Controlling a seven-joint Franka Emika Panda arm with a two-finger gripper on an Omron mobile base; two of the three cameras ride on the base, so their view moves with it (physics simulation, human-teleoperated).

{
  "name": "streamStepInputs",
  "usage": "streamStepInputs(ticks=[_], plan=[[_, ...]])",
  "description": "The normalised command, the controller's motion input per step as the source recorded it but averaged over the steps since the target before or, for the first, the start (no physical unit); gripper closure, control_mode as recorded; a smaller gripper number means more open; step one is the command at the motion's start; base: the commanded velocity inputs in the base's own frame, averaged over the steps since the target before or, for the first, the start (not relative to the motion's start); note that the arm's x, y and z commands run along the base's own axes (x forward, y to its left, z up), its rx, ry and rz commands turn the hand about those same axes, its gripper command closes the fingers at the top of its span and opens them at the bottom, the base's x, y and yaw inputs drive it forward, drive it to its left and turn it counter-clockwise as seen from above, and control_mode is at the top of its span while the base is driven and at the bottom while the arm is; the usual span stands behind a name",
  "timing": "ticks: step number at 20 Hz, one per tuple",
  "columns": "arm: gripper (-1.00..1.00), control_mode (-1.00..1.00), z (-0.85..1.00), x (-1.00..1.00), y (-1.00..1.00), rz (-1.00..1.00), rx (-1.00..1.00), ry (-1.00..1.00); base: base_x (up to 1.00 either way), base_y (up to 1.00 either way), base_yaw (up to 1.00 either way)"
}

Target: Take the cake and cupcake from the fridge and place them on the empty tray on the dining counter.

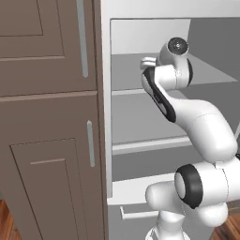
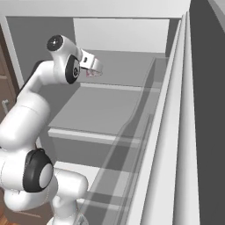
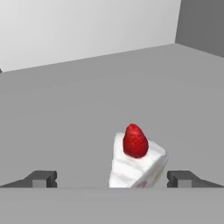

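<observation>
Now, going from left to right in the left base view, brown wood cabinets take up the left half of the frame, and the open fridge with its pale grey shelves takes the right half. The white arm rises from the lower right and reaches into the upper shelf at upper centre.

From the right base view, the gripper sits in the upper left of the frame, over that same shelf, with a bit of the cake showing just below it.

Through the hand view, the cake stands at lower centre on the grey shelf floor, white with a red berry on top. It lies between the two dark fingertips, nearer the right one. The jaws stand wide apart and neither touches it.
</observation>
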Motion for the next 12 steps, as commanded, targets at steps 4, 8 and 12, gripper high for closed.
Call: streamStepInputs(ticks=[4,8,12], plan=[[-1.00,-1.00,-0.03,0.20,0.00,-0.01,0.00,0.00,0.00,0.00,0.00],[-1.00,-1.00,-0.09,0.18,0.00,-0.04,0.00,0.00,0.00,0.00,0.00],[-1.00,-1.00,-0.12,0.11,0.00,-0.04,0.00,0.00,0.00,0.00,0.00]])
